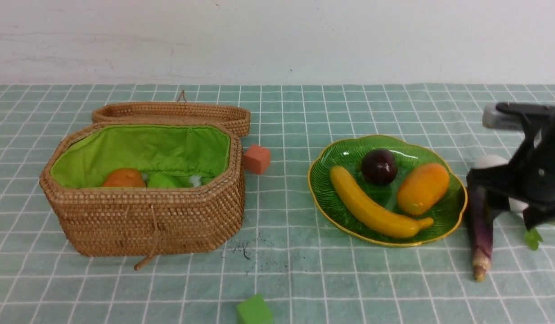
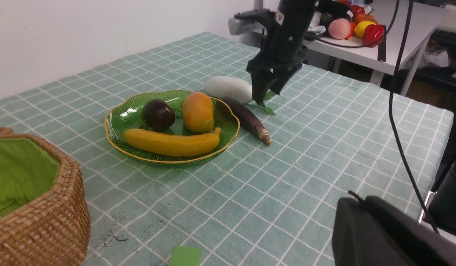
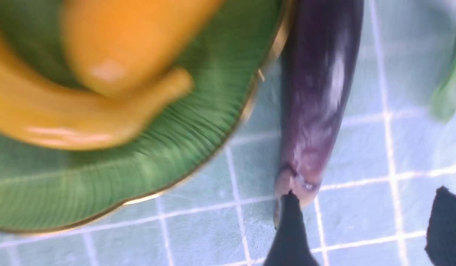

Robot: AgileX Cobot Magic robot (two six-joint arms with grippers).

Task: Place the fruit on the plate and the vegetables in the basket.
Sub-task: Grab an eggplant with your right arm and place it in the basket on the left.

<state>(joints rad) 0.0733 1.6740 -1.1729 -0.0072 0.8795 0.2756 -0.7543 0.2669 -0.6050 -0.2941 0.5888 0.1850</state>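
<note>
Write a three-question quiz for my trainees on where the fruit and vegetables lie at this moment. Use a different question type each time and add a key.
1. True or false: the eggplant lies inside the basket.
2. The banana lies: A in the basket; B on the plate; C on the floor.
3. How many things lie on the plate?

Key
1. False: it lies on the cloth, beside the plate.
2. B
3. Three
</note>
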